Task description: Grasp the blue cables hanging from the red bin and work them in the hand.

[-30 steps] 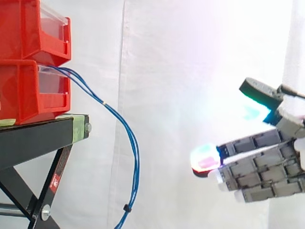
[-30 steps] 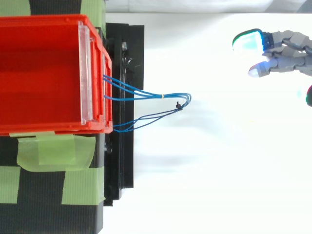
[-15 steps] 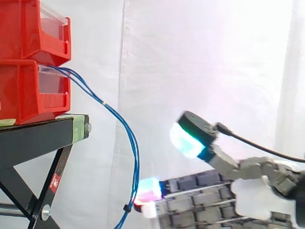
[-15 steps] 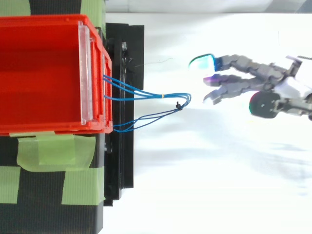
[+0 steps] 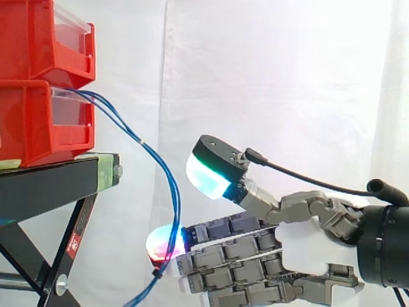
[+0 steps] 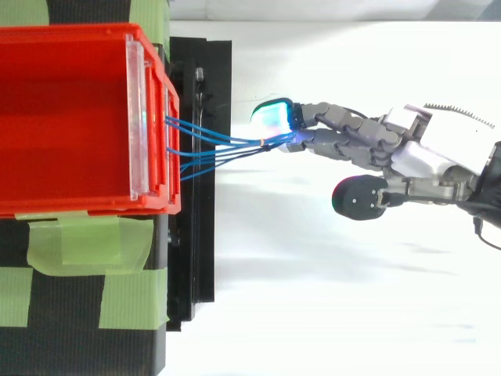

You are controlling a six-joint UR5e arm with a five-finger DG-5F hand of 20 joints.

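— Any print, numbers or signs worth reading?
— None legible. Just a small red sticker (image 5: 75, 242) on the slanted leg of the black stand (image 5: 45, 188), carrying pale marks too small to make out.
— And on the red bins (image 5: 38, 121) or the green tape (image 6: 86, 243)?
— Plain surfaces, both. No lettering to read there.

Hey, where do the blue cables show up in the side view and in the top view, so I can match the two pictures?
Side view: the blue cables leave the red bins at upper left and arc down to the bottom edge, left of centre.
Top view: they run from the red bins' front, left of centre, rightward to the fingers.
Shared landmark: the red bins, at the left of both views.
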